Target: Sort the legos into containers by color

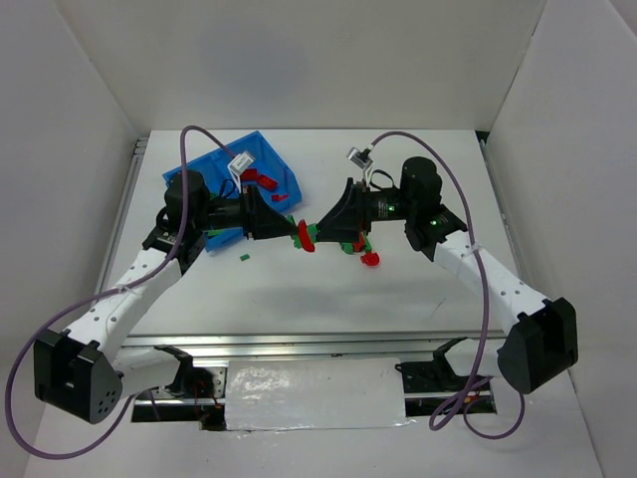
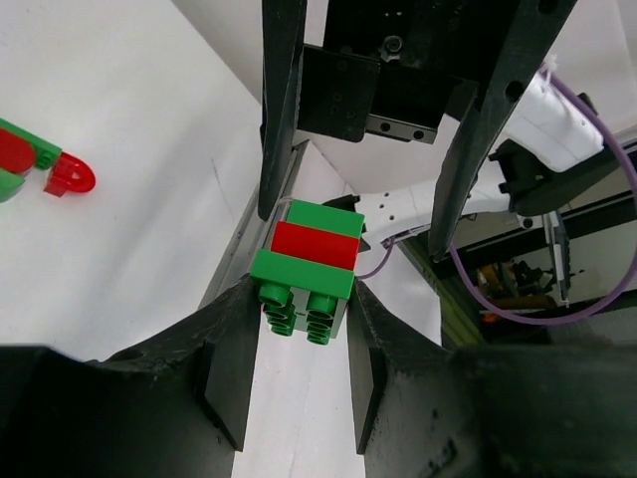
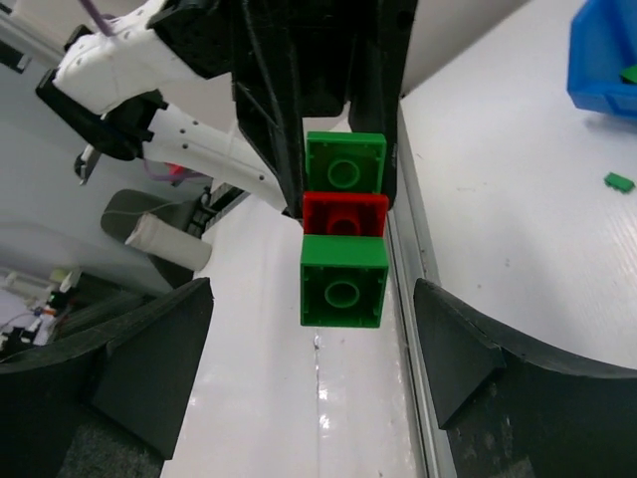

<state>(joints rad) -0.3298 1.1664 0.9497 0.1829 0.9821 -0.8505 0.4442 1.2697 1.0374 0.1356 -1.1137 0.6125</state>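
My left gripper (image 2: 302, 295) is shut on a joined stack of legos (image 2: 307, 261), green, red, green, held above the table's middle (image 1: 304, 237). My right gripper (image 3: 311, 291) faces it head-on and stands open, its fingers (image 3: 149, 358) wide on both sides of the stack (image 3: 343, 244) and not touching it. From the left wrist view, the right gripper's fingers (image 2: 279, 110) reach in from above. The blue bin (image 1: 214, 164) with its two containers sits at the back left behind the left gripper (image 1: 291, 229), with red legos (image 1: 261, 179) in its right compartment.
Loose legos lie beneath and beside the right gripper (image 1: 320, 227): a red piece (image 1: 370, 259) and green ones (image 1: 353, 246). A tiny green piece (image 1: 242, 257) lies near the left arm. White walls enclose the table on three sides.
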